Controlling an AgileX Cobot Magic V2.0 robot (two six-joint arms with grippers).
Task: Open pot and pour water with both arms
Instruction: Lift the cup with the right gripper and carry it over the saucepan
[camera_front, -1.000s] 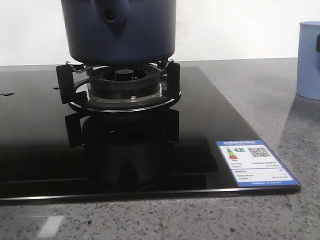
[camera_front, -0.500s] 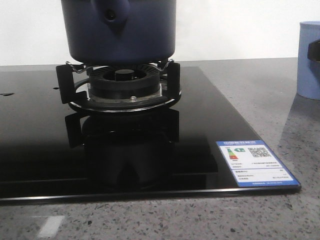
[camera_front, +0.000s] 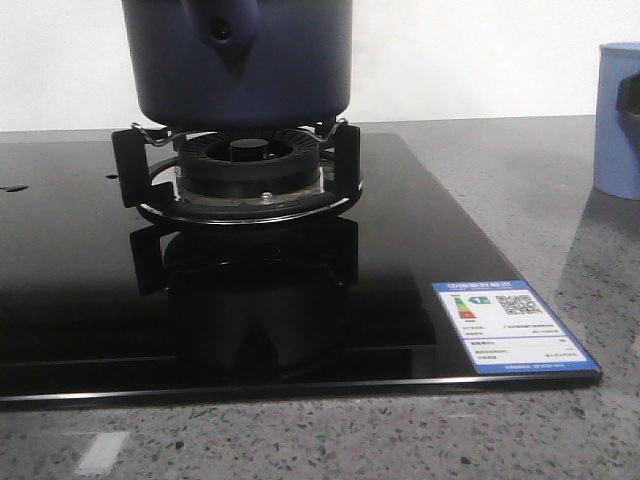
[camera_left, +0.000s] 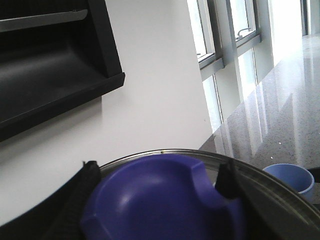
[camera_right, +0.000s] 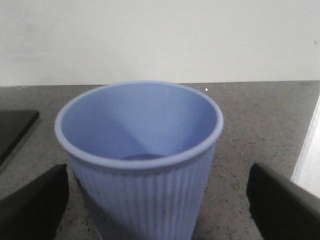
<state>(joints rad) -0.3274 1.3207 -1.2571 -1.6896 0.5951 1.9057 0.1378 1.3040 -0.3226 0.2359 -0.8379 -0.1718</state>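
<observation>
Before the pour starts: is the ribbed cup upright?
Upright: the cup stands on the counter, mouth up, between the open right gripper's fingers.

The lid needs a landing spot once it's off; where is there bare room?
Bare glass lies between the burner and the energy label; bare counter between cooktop and cup. The pot crowds the burner.

The pot (camera_front: 240, 60) sits on the burner (camera_front: 240, 170) of a black hob (camera_front: 80, 300), pale blue cup (camera_front: 615, 120) at right
</observation>
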